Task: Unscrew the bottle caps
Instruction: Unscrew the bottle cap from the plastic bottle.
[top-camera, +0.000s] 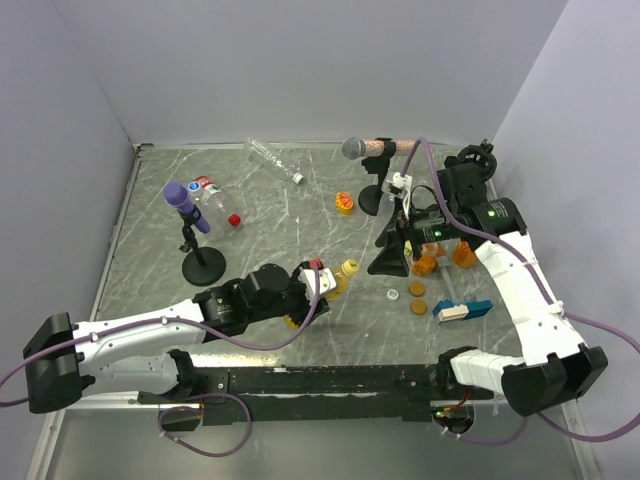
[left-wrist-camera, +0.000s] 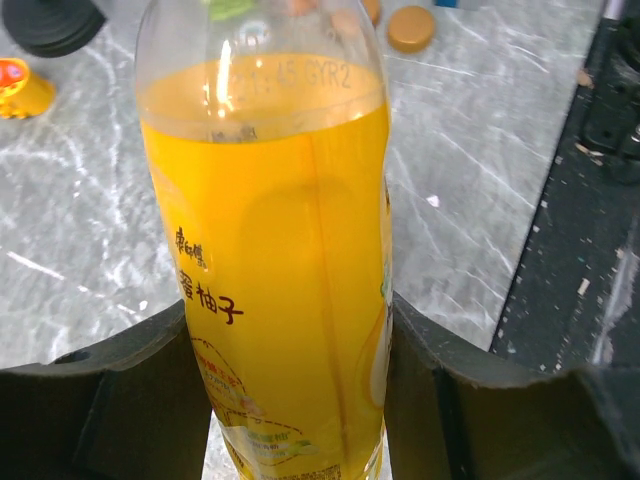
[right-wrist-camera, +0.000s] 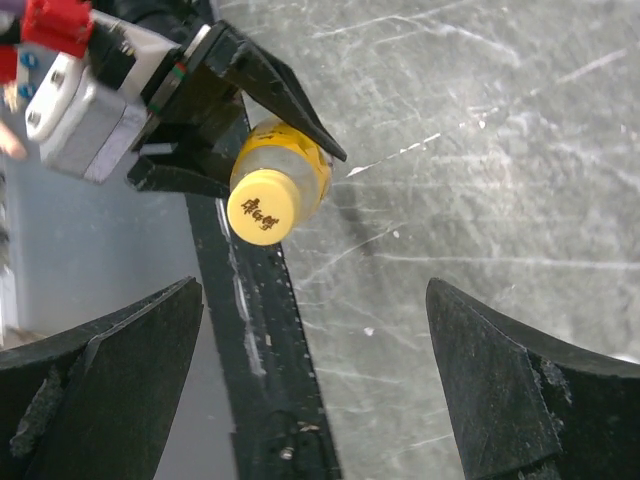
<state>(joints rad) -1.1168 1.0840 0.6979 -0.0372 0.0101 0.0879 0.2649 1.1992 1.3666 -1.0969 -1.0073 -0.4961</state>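
Observation:
The yellow-orange juice bottle is clamped between the two black fingers of my left gripper, which is shut on its body. In the top view this bottle tilts toward the right arm with its yellow cap on. The right wrist view looks at that cap end-on. My right gripper stands wide open just short of the cap, touching nothing. A clear bottle with a pale cap lies at the back. A red-white labelled bottle with a red cap lies at the left.
A purple microphone on a black stand is left of centre, and a grey microphone stands at the back. Two brown discs, a white ring, a blue-white block and orange pieces lie under the right arm.

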